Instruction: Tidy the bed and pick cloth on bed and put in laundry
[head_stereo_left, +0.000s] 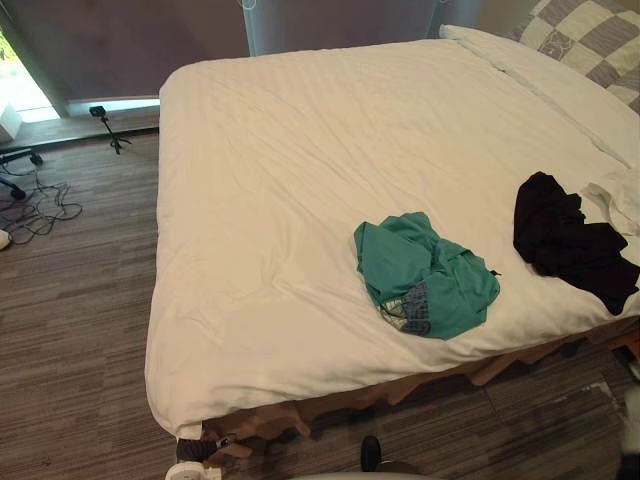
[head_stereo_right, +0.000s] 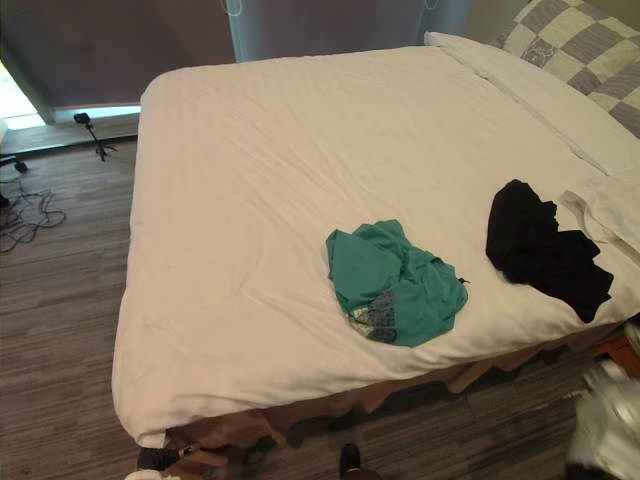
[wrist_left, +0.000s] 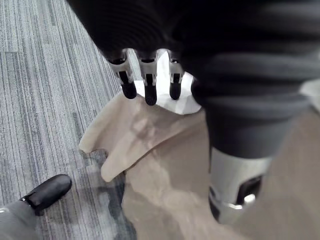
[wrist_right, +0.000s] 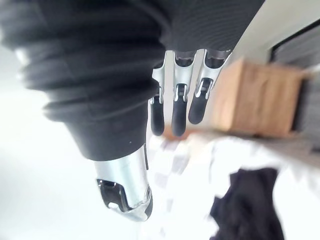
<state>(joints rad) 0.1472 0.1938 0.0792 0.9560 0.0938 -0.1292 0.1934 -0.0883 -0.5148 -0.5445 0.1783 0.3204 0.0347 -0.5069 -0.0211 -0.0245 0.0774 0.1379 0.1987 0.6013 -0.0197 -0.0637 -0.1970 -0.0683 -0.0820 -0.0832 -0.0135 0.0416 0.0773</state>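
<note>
We see soft even light on the duvet (head_stereo_left: 300, 200), daylight glaring from the window (head_stereo_left: 18, 95) far left, shadow under its near edge.

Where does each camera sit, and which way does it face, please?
Left eye view: on the head, looking down at the white bed, a green cloth and a black cloth near its close edge.
Right eye view: beside it, same scene.
Left wrist view: left wrist, past the open left hand to the beige bed skirt and floor.
Right wrist view: right wrist, past the open right hand to the black cloth.
Shared: the black cloth, also in both eye views.
</note>
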